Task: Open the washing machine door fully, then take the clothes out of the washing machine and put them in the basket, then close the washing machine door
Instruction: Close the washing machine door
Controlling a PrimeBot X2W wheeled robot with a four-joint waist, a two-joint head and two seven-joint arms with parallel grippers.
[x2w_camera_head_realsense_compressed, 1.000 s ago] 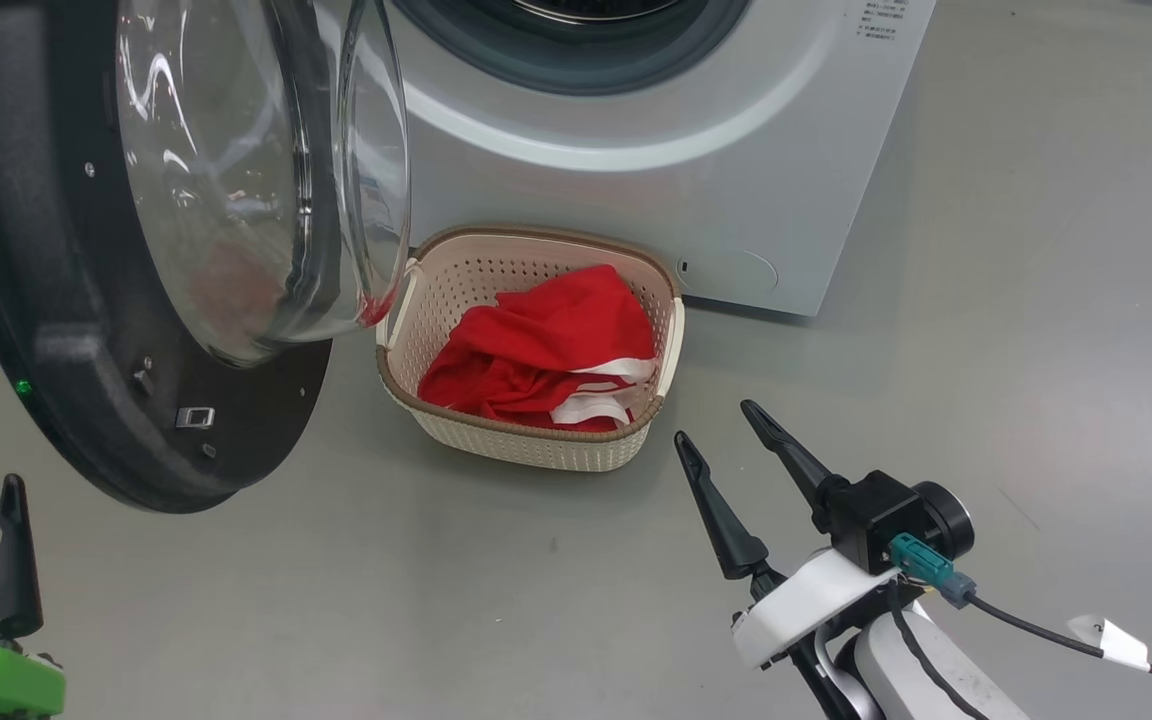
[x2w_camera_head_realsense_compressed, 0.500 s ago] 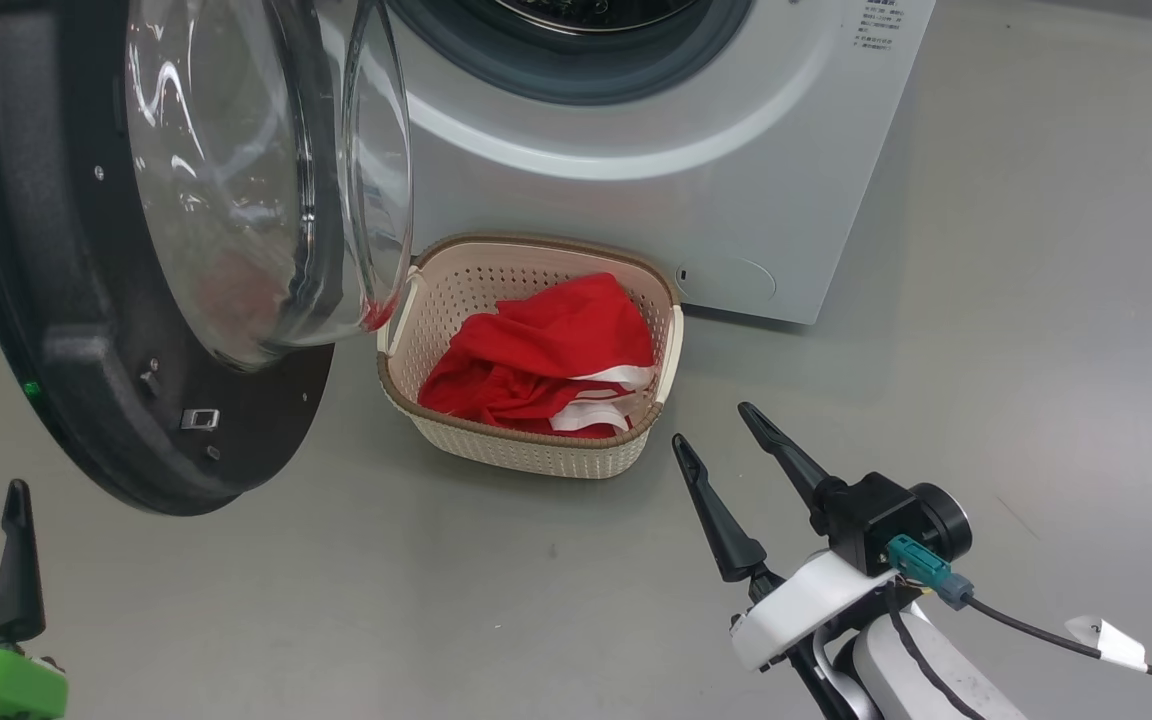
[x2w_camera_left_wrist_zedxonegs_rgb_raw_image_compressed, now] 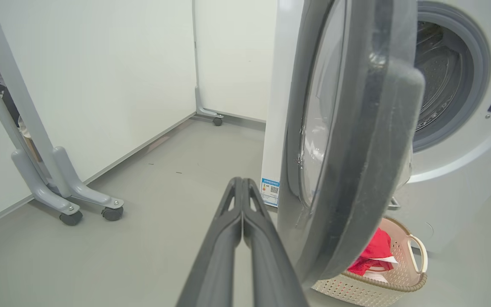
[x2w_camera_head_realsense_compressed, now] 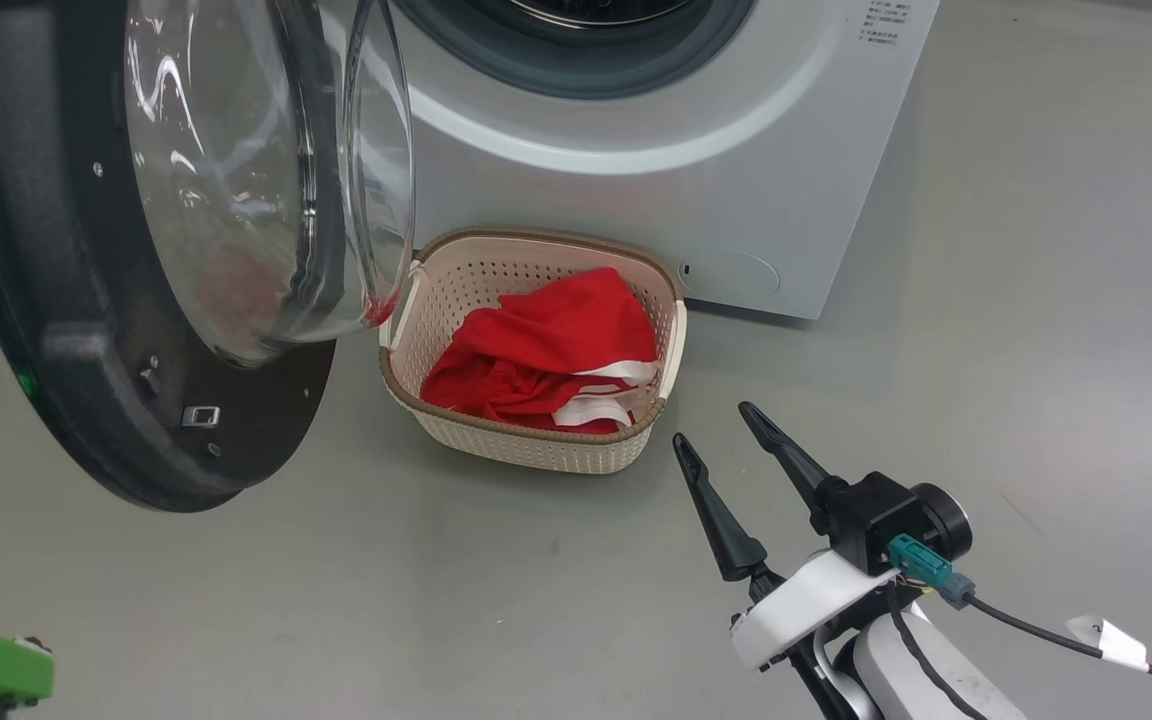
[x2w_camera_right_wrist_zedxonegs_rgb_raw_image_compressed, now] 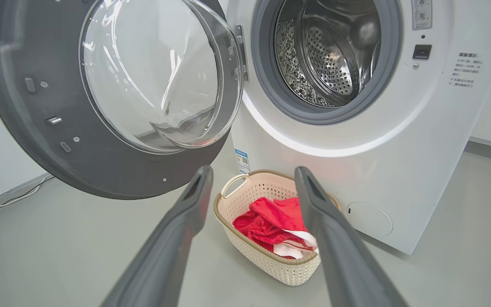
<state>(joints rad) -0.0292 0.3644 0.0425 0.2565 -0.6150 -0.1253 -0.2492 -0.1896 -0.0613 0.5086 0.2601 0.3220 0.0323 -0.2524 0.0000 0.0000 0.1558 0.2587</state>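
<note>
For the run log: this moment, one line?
clothes in basket | drum looks empty | door open | left gripper shut, empty | right gripper open

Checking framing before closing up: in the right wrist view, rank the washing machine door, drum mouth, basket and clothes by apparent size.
1. washing machine door, though it stands nearer the camera.
2. drum mouth, cut off at the top edge.
3. basket.
4. clothes, lying inside the basket.
</note>
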